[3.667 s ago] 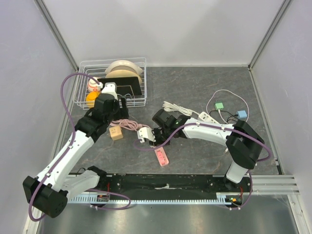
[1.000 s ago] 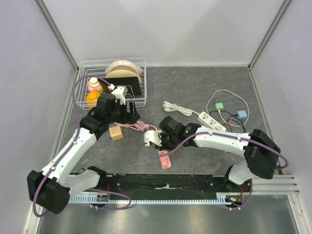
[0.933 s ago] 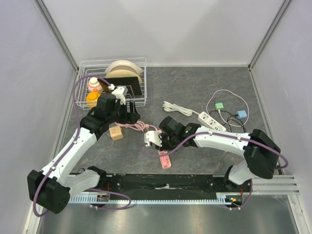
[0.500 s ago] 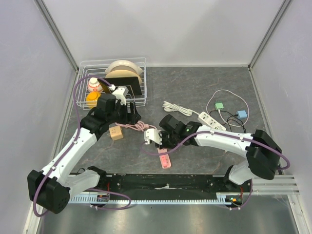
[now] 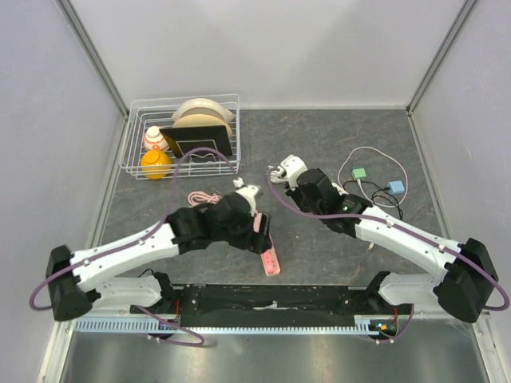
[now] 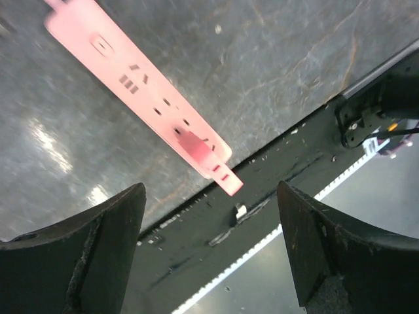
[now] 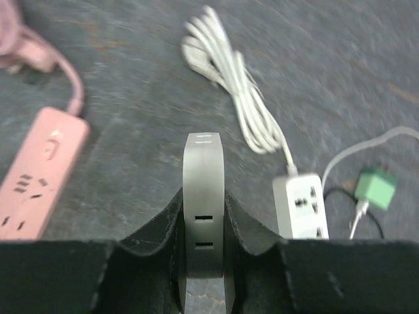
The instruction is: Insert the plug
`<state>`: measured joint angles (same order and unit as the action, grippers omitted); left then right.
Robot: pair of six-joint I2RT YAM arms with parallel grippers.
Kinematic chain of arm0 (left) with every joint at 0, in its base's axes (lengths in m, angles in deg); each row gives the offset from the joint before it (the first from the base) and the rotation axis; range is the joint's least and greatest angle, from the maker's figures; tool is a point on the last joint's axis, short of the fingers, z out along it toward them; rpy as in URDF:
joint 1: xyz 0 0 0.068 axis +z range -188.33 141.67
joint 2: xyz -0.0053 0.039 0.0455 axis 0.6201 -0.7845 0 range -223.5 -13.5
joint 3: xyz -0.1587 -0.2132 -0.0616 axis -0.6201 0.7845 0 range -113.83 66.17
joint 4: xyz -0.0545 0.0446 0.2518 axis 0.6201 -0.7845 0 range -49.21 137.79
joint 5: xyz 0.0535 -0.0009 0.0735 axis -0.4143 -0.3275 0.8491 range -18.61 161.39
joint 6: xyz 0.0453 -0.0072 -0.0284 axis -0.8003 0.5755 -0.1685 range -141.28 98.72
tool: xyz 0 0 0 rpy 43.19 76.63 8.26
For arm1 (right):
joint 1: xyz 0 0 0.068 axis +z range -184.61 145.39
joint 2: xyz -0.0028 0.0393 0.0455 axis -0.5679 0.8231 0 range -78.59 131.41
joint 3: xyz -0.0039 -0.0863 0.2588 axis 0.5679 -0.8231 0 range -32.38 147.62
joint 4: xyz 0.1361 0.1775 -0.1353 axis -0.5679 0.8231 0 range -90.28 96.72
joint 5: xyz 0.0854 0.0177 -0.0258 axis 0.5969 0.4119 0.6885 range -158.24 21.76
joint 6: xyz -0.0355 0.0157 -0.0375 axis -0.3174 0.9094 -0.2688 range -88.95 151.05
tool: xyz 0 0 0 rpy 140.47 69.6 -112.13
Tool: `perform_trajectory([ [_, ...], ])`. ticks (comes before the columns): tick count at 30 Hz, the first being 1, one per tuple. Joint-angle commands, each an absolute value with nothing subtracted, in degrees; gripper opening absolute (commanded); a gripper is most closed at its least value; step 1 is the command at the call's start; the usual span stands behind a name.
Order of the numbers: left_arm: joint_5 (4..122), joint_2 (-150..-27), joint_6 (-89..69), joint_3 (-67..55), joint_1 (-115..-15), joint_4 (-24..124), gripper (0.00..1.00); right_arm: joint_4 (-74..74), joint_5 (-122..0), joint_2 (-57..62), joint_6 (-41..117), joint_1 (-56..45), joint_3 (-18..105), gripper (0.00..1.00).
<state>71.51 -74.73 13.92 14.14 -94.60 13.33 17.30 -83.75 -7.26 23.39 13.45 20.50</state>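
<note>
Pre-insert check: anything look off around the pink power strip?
One thing: a small pink piece sits on the pink power strip near its end and juts past it, askew; what it is I cannot tell. The white plug sits straight in the right gripper.

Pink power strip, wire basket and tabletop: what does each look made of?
The pink power strip looks like moulded plastic with a smooth satin finish, judging by its crisp socket slots. The wire basket is thin metal rod, probably white-coated. The tabletop is dark grey and stone-veined with soft glare; real stone or a printed mat, I cannot tell.
</note>
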Motion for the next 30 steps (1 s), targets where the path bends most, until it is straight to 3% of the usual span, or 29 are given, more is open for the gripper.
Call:
perform_trajectory([
  [1, 86.8, -83.5, 31.5, 7.6, -105.0, 1.7, 0.88, 15.8, -95.6, -10.6, 35.5, 10.2, 18.0, 0.00],
  [9, 93.6, -97.2, 43.3, 2.4, -115.3, -2.2, 0.88, 12.5, -97.7, -16.7, 40.1, 6.0, 11.1, 0.00],
  [14, 94.2, -105.0, 43.4, -1.9, -116.4, -2.6, 0.81, 10.4, -94.2, -18.4, 40.8, 4.2, 8.3, 0.00],
  [18, 93.5, -107.6, 41.3, -4.7, -116.5, -2.5, 0.67, 9.9, -93.5, -19.0, 40.0, 4.2, 7.7, 0.00],
  [25, 94.0, -109.2, 34.8, -5.2, -116.3, -2.6, 0.34, 9.6, -90.1, -18.5, 38.5, 4.2, 7.7, 0.00],
  [30, 97.0, -105.5, 21.5, 1.3, -113.8, -1.5, 0.23, 9.4, -86.7, -17.8, 37.2, 4.2, 8.0, 0.00],
])
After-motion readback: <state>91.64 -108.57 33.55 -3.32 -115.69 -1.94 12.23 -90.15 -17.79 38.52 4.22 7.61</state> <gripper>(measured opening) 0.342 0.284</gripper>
